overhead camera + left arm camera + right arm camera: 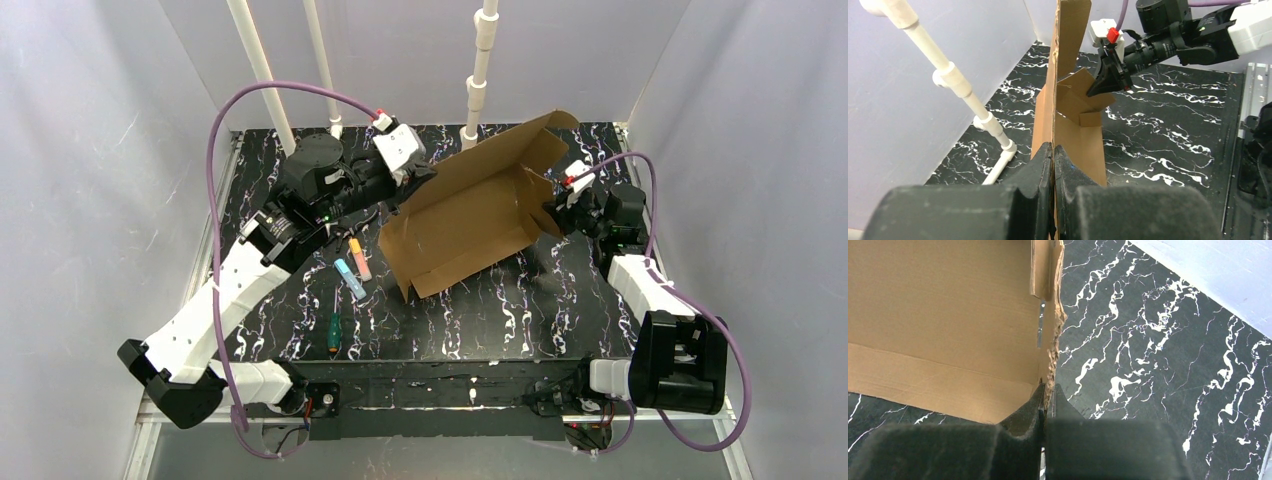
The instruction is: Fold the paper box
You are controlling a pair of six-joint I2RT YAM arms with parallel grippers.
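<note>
Cardboard, brown and corrugated: the box (470,215) is over the far middle of the table (560,310), held up on a slant. Its near-left corner is low and appears to touch the table top; its far-right flap stands highest. Some walls are part-raised along their creases, but none is locked into a slot that I can see, so I judge the fold to be early to middle. Left gripper (1053,150): jaws closed flat on the box's edge, toward the far middle of the table; its wrist view shows the cardboard running edge-on between the pads. Right gripper (1047,391): jaws closed on the ragged edge of a short end panel, toward the far right of the table; a narrow slit shows in the panel just above the pinch. Step in hand, as I read it: both arms pinch opposite ends of the sheet, the left as anchor and the right placed to work the end panel. The next move likely calls for the right arm to swing that panel inward about its crease while the left holds firm. The right pinch is shallow, on the very edge, so slipping or tearing is the risk. Pens (352,265) and a screwdriver (333,332) lie at the table's left middle, apart from the box.
</note>
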